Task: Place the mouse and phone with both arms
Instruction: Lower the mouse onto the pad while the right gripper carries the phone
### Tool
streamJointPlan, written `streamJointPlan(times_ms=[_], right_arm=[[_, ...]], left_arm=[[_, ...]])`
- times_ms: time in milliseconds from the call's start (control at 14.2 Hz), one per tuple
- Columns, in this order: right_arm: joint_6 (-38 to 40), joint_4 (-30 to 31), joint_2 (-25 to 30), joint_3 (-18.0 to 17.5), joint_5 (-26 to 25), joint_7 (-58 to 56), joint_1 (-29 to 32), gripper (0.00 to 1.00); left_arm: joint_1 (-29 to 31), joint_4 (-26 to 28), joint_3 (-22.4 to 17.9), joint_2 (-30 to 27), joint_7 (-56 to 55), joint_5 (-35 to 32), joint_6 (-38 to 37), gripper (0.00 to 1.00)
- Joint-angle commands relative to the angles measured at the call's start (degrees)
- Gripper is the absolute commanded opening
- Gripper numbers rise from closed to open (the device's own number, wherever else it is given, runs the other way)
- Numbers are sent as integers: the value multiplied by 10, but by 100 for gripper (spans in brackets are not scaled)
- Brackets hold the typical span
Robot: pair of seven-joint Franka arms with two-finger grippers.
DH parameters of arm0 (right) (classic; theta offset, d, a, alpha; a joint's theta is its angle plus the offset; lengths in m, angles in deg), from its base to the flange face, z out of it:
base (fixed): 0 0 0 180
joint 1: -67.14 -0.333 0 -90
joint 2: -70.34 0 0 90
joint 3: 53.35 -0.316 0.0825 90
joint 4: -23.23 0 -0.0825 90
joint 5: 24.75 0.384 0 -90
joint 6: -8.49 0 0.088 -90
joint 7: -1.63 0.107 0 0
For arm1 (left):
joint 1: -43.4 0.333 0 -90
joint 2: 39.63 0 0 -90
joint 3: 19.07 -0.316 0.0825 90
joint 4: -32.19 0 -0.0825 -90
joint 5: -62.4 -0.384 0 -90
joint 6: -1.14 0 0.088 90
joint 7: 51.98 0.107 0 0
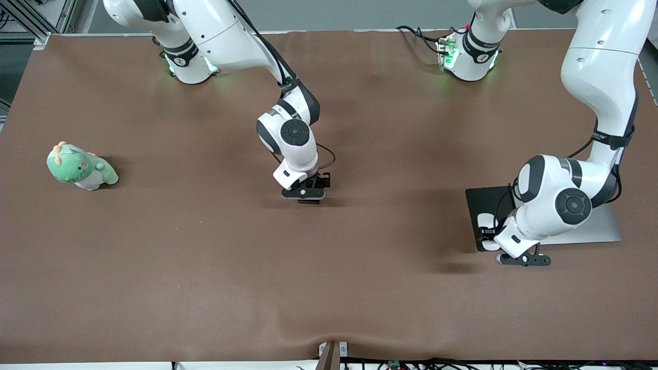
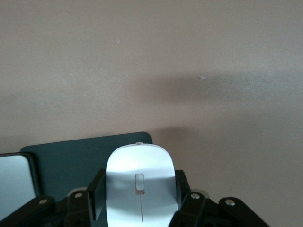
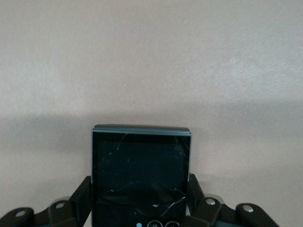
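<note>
Phone (image 3: 141,172): a glossy black, nearly square slab with fine cracks across its face; judged stiff, light, slippery and fragile, best taken by its two straight side edges. It is found at the brown table cover (image 1: 205,267) near the table's middle, whether resting on it or just lifted cannot be told.

Right gripper (image 1: 307,198): positioned over the middle of the table; its fingers (image 3: 81,196) are closing on the phone's side edges, but it is not yet clamped on the phone.

Mouse (image 2: 140,185): a smooth white oval shell with a thin centre line; judged light, rigid and slippery, its curved flanks offering little flat area, so a hold across the mid-width is preferred. It is seen over the edge of a flat black pad (image 1: 486,203) toward the left arm's end of the table.

Left gripper (image 1: 488,241): placed over that pad's edge, beside a grey flat slab (image 1: 601,228); its fingers (image 2: 94,194) are closed onto the mouse's flanks, so the mouse is held.

Bystander item: a green plush toy (image 1: 81,167) is left toward the right arm's end, well apart from both grippers.
</note>
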Motion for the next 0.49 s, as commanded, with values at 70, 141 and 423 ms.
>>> streamJointPlan(times_ms=[70,141,423], right_arm=[[106,-65,11,4,-6,23,15,0],[144,-85,25,5,-6,24,21,0],[203,-92,89,5,-6,-27,93,0]], left_arm=[[16,85,5,-25,10,-6,64,0],[19,94,5,-22,10,-10,76,0],[52,117,5,-19,11,-70,91,0]])
